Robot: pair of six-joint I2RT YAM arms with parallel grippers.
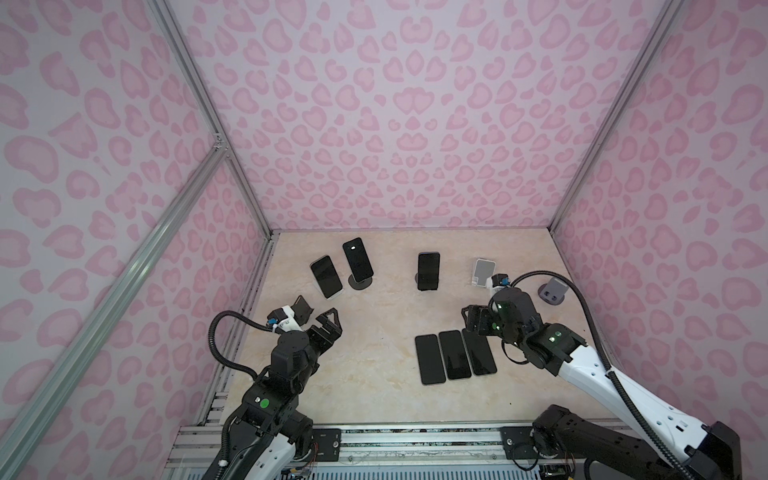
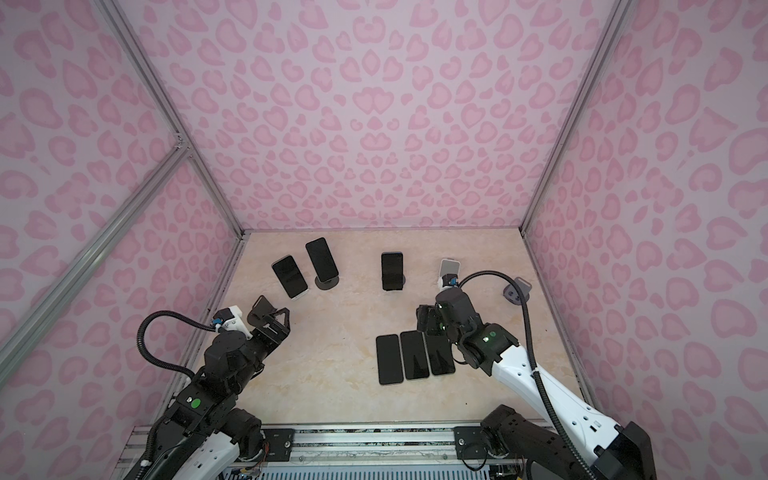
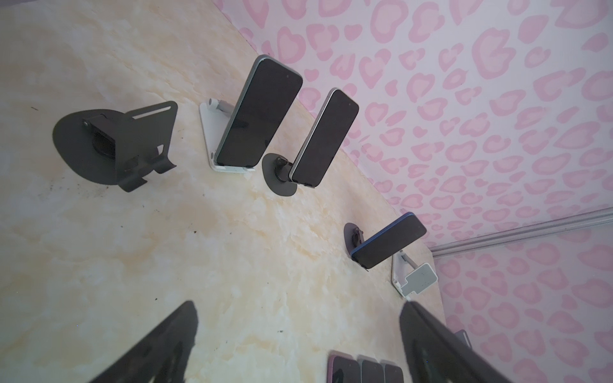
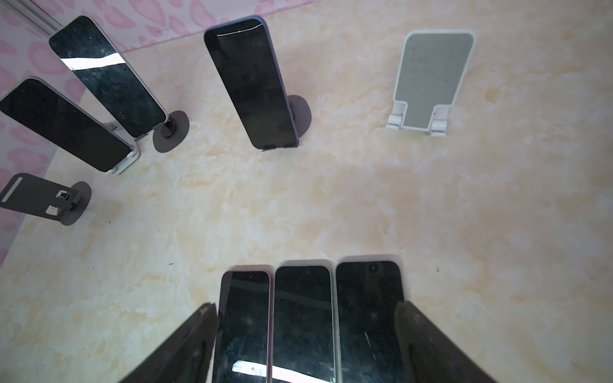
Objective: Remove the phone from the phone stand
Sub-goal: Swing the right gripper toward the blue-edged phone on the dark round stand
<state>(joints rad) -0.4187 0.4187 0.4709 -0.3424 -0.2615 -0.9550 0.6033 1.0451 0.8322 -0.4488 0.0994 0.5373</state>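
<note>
Right wrist view: the right gripper [image 4: 305, 306] is seen spread wide, with nothing gripped, over three flat phones [image 4: 303, 331]. A blue-edged phone [image 4: 252, 83] is propped on a dark round-based stand [image 4: 302, 112] ahead of it, well apart. The left gripper [image 3: 298, 305] is likewise held wide open and empty.

no legible text, brand, number or sign on the phones [image 4: 248, 83] or stands [image 4: 434, 76]

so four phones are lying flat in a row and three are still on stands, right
No, the flat row holds three phones, not four, as the right wrist view shows. Three more phones are still on stands.
</note>
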